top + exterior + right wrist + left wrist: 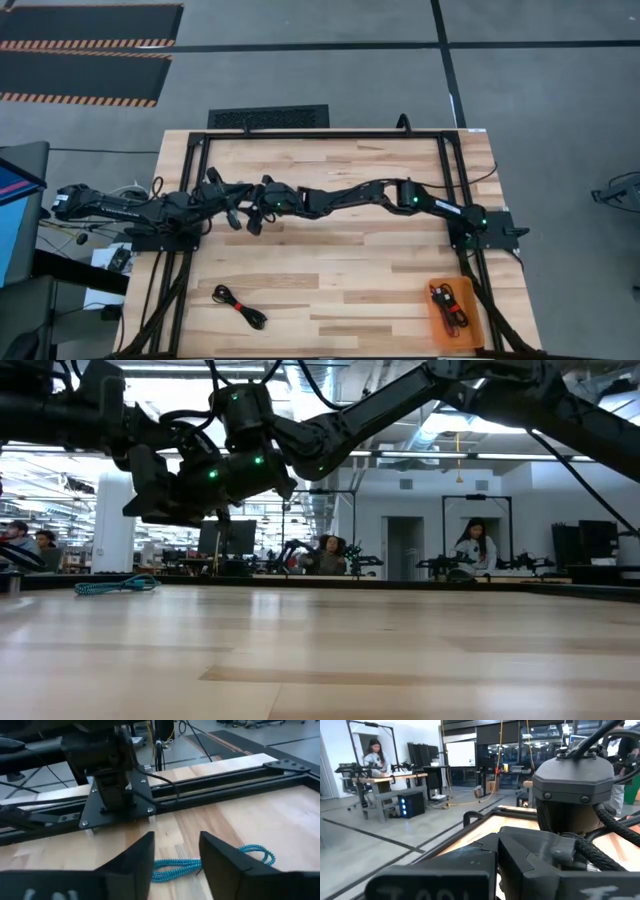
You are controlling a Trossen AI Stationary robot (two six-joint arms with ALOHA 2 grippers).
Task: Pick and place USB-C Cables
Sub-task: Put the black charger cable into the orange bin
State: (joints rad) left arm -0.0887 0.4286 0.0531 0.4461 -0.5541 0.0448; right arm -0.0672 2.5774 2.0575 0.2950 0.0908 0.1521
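My right arm reaches across the table to its left side. My right gripper (252,222) (176,852) is open and hovers above the wood. In the right wrist view a teal coiled cable (175,866) lies flat on the table just beyond and below the fingertips, in line with the gap. The low view shows the teal cable (115,585) far off on the table. In the high view the arms hide it. A black cable (240,306) lies near the table's near edge. My left gripper (215,190) hangs close beside the right wrist.
An orange bin (455,310) at the near right corner holds black-and-red cables. The left arm's base plate (117,795) and the black frame rail (225,780) stand just beyond the teal cable. The right arm's wrist (572,785) fills much of the left wrist view. People sit in the room behind.
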